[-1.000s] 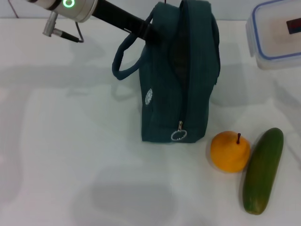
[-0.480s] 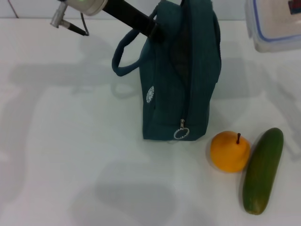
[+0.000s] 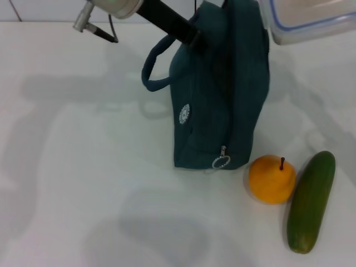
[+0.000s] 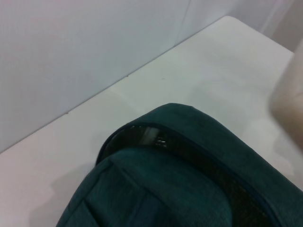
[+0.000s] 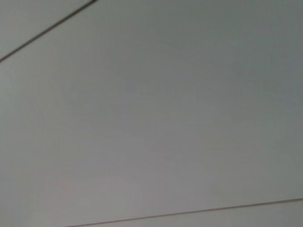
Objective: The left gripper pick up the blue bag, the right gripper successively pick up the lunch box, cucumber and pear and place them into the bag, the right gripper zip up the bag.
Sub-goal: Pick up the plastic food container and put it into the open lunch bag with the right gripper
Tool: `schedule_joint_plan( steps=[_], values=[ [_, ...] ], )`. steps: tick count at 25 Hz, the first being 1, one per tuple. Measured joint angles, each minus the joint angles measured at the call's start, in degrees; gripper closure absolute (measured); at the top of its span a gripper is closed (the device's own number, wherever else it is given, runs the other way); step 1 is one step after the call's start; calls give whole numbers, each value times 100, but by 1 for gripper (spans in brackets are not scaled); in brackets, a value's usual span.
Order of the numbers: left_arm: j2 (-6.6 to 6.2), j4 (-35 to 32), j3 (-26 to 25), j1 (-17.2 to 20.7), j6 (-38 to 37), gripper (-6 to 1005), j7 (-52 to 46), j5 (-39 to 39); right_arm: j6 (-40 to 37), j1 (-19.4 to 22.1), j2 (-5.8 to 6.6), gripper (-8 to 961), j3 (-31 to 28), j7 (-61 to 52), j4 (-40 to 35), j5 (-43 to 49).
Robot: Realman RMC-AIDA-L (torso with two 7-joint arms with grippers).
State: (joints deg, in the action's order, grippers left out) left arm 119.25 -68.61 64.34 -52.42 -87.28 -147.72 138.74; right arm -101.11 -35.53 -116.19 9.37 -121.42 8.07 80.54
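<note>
Head view gives me the left gripper (image 3: 192,38) at the upper edge of the blue bag (image 3: 222,94), its black arm slanting in from my upper left; the fingers are hidden against the fabric, so I cannot tell how they are set or whether they have hold of it. The bag stands upright on the white worktop (image 3: 83,167), one loop handle (image 3: 158,69) hanging out to its left, the metal ring pull (image 3: 221,163) low on its front. The lunch box (image 3: 306,19) shows at the top right edge, just above the bag's upper right corner. The pear (image 3: 271,179) sits near the bag's lower right corner, touching the cucumber (image 3: 310,201) on its right. Left wrist view alone shows the bag's zip parted, with dark inside. Right wrist view shows only a pale blank surface; the right gripper appears nowhere.
</note>
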Motion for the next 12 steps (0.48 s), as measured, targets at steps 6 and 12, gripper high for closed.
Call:
schedule_joint_plan(
  steps=[6,12],
  values=[
    [-1,-11,17,-193,-127,942,-215,-10,325,-260,0,832,12,54,19,38],
    [0,39,15,-301,-131,942,-282,32,841,-384,0,830,12,220,56,91]
  ],
)
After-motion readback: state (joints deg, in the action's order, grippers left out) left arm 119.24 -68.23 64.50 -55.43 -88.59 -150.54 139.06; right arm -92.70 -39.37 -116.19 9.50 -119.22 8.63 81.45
